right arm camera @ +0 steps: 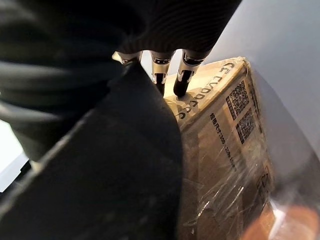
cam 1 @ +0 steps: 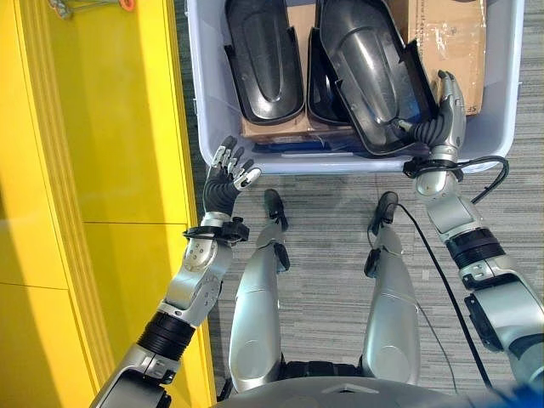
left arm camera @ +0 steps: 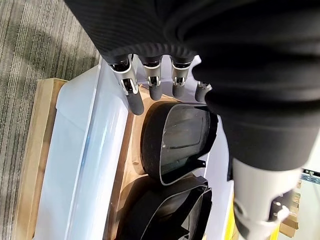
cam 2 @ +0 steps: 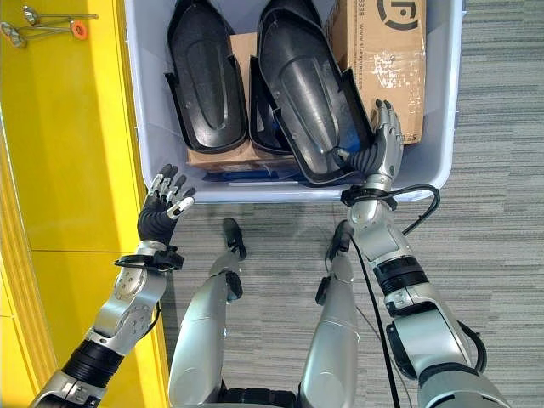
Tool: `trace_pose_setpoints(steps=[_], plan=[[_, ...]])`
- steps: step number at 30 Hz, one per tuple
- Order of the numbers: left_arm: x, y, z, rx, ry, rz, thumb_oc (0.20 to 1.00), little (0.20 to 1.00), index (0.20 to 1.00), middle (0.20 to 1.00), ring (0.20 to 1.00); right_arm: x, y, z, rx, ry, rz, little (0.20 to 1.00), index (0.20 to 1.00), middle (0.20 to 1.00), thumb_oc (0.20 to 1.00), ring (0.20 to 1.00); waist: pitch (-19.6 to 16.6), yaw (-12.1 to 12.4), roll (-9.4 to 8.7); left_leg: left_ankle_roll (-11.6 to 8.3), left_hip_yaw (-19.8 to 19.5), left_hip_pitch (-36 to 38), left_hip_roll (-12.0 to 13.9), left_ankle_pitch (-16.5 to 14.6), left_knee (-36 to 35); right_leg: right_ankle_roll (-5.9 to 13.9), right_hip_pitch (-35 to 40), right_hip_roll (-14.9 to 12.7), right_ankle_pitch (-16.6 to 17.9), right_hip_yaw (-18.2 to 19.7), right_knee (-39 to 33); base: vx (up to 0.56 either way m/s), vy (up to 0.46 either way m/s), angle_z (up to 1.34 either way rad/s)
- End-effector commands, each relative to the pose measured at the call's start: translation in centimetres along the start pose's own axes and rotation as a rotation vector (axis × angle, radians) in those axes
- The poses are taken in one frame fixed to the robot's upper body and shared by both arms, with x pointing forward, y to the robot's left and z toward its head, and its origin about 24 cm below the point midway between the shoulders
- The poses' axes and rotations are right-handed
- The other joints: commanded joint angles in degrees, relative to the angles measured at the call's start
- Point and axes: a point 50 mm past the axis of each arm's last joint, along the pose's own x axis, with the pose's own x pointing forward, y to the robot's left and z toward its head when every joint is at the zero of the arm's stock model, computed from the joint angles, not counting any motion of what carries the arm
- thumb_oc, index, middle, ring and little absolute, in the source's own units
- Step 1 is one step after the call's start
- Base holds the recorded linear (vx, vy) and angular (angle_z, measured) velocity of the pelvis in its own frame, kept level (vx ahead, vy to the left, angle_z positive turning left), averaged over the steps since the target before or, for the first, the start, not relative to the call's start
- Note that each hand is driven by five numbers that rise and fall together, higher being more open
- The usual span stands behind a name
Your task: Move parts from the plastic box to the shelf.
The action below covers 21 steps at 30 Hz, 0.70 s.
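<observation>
A pale plastic box (cam 1: 297,161) stands on the floor ahead and holds several black moulded parts. The largest black part (cam 1: 370,68) leans at the box's right side, and a second black part (cam 1: 263,59) lies to its left. My right hand (cam 1: 444,115) is at the large part's right rim. Its thumb lies on the inside and its fingers (right arm camera: 182,80) run up the outside, not yet pinching the rim. My left hand (cam 1: 228,174) hovers open just outside the box's near left corner, holding nothing. The yellow shelf (cam 1: 102,127) runs along my left.
A taped cardboard carton (cam 1: 446,34) stands in the box's right end, close behind my right hand. Flat cartons (cam 1: 272,127) lie under the black parts. Small metal tools (cam 2: 51,25) rest on the shelf at the far end. Grey carpet (cam 1: 340,195) lies between me and the box.
</observation>
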Motion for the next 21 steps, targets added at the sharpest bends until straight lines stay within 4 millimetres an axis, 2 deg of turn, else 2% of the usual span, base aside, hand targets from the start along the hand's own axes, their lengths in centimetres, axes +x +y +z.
trace_pose_setpoints(steps=[1, 2, 13, 21], plan=[[-1.2, -0.6, 0.8, -0.004, -0.029, -0.052, 1.000, 1.000, 1.000, 1.000, 1.000, 0.9, -0.4, -0.7, -0.076, 0.023, 0.055, 0.589, 0.589, 0.589, 0.589, 0.589, -0.5, 1.0, 0.84, -4.66, -1.0, -3.2, 4.0, -3.4, 6.0, 2.35, -4.7, -6.3, -8.4, 0.6, 13.9, 0.00, 0.000, 0.00], [-1.2, -0.6, 0.9, -0.005, -0.032, -0.051, 1.000, 1.000, 1.000, 1.000, 1.000, 0.9, -0.1, -0.6, -0.085, 0.018, 0.068, 0.200, 0.200, 0.200, 0.200, 0.200, -0.5, 1.0, 0.75, -4.65, -1.0, -3.6, 4.1, -3.5, 6.3, 2.30, -5.0, -6.2, -8.4, 0.7, 14.1, 0.00, 0.000, 0.00], [-1.0, -0.6, 0.6, -0.004, -0.024, -0.038, 1.000, 1.000, 1.000, 1.000, 1.000, -0.5, 1.1, -0.8, -0.093, 0.008, 0.152, 0.200, 0.200, 0.200, 0.200, 0.200, -0.5, 0.9, -0.05, -4.57, -1.5, -3.1, 4.2, -3.8, 6.9, 2.09, -4.1, -6.2, -8.9, 0.2, 14.9, 0.00, -0.003, -0.01], [-1.0, -0.4, 0.3, 0.005, -0.005, -0.033, 1.000, 1.000, 1.000, 1.000, 1.000, -1.5, 0.8, -1.2, 0.025, 0.045, 0.117, 0.200, 0.200, 0.200, 0.200, 0.200, -0.5, 0.6, -0.89, -4.86, -1.7, 1.6, 3.7, -3.4, 5.1, 2.46, 1.4, -6.3, -8.3, -0.8, 12.7, 0.00, -0.006, 0.05]])
